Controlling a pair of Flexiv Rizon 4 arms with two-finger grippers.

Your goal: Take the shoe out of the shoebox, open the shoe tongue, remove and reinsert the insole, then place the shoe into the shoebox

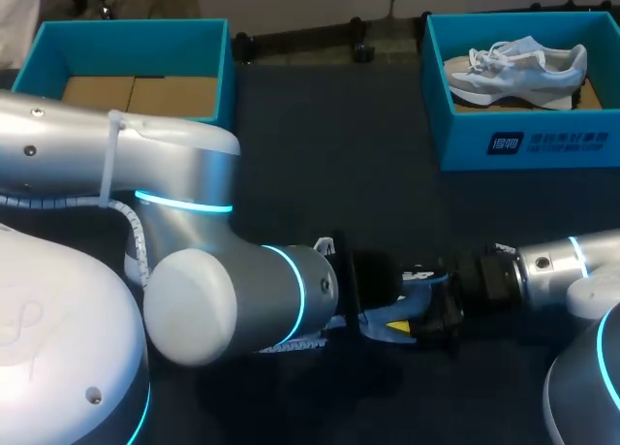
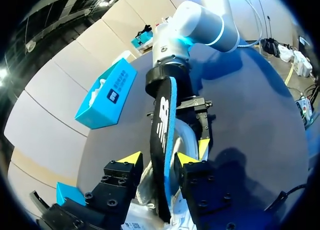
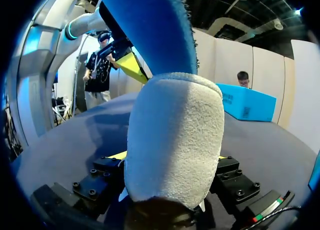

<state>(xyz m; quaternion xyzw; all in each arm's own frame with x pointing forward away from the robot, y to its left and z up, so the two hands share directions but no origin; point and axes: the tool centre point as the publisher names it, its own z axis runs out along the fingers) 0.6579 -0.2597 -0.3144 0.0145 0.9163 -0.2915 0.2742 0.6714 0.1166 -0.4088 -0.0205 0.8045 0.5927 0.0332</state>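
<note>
The right gripper [image 3: 169, 159] is clamped on the shoe [image 3: 172, 135] and holds it low over the table [image 1: 329, 144] at mid-front, likely to steady it while the insole is worked in or out. The insole [image 2: 162, 125] stands on edge, one end down in the shoe, and passes through the left gripper [image 2: 160, 159]. I cannot tell whether that gripper actually pinches it. The two wrists face each other closely, so room to swing the insole looks tight. Well apart, the right box [image 1: 523, 140] holds another shoe [image 1: 513, 69]. The left box [image 1: 126, 33] sits at the far left, probably where this shoe belongs.
</note>
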